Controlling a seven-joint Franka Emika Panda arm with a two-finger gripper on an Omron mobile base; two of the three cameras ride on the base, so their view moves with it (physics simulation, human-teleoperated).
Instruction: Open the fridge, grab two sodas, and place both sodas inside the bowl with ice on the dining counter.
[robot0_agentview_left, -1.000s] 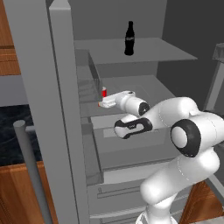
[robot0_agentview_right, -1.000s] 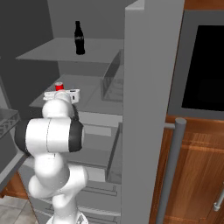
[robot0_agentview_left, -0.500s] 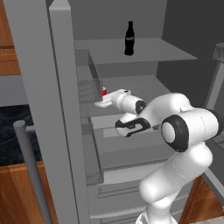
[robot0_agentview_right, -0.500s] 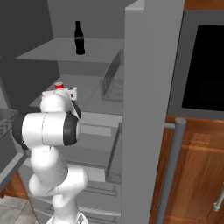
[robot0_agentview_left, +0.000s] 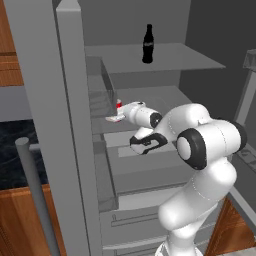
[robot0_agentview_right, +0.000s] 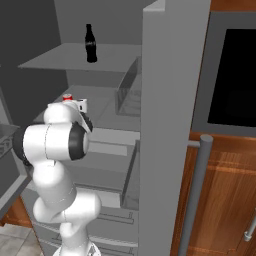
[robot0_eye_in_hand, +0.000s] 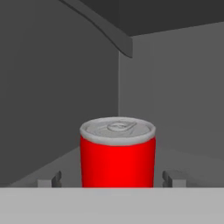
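red can (robot0_eye_in_hand: 117, 155) between fingers (robot0_eye_in_hand: 174, 178), fridge wall (robot0_eye_in_hand: 52, 87) close beside, room above

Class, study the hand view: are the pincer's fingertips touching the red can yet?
Apart. In the hand view the red can stands between the two fingertips, with a sliver of grey shelf showing on each side of it.

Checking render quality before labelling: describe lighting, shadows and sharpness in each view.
Hand view: red can sharp, evenly lit, no glare; fridge walls flat grey. Left base view: soft, shadowless light, cola bottle crisp. Right base view: equally flat, fridge interior dim grey, no blur.
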